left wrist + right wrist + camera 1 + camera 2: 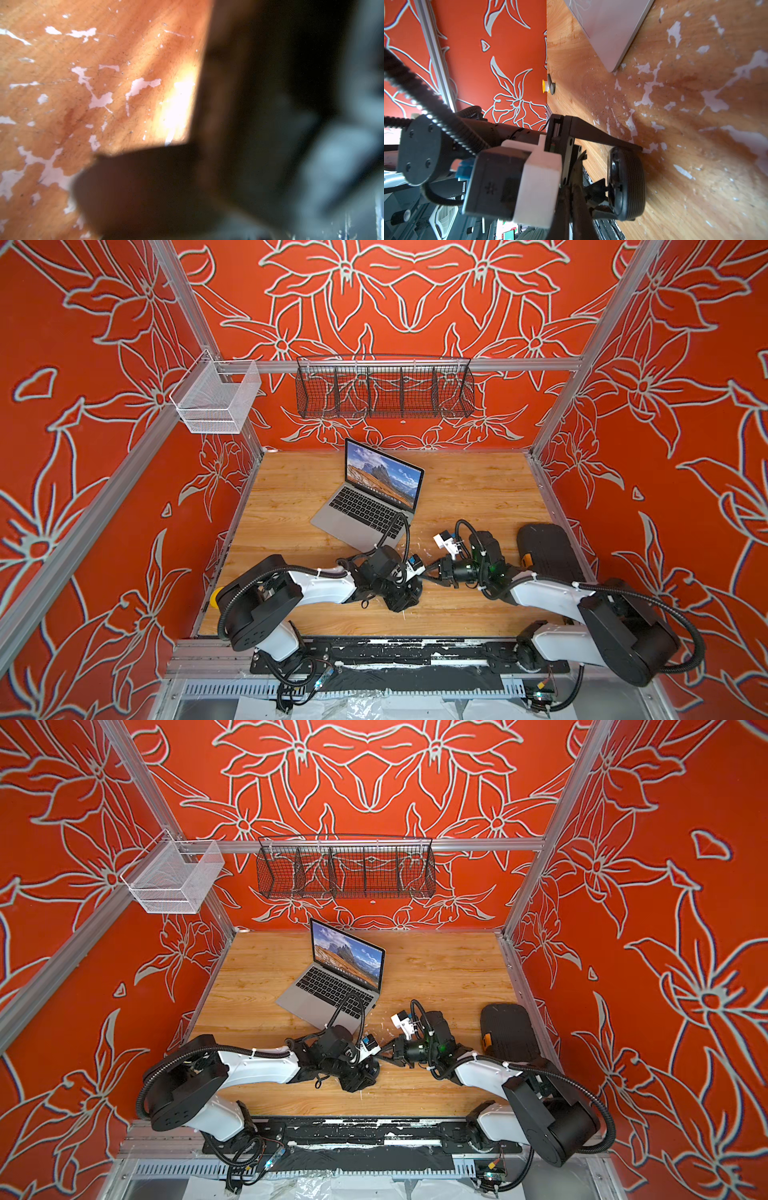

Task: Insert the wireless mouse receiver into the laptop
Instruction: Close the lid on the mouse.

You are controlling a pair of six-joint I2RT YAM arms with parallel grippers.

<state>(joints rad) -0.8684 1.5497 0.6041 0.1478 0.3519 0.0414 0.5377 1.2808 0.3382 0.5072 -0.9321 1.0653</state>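
1. Mouse (631,176) sits pinched in the left tool (636,184), close to the desk (695,187).
2. Fingers of the right tool (572,195) are pressed together, tips just beside the mouse's underside.
3. No telling where the receiver is; too small.
4. Beyond both tools, apart from them, the laptop (332,518) stands open.

Worn wooden table (457,489), veneer chipped white around the left gripper (635,182). An open laptop (370,497) stands just beyond that gripper, and a black mouse (623,176) stands on edge at the wood, pinched between its fingers (602,137). A black ribbed pad (548,551) lies flat behind the right gripper (430,577), apart from it.
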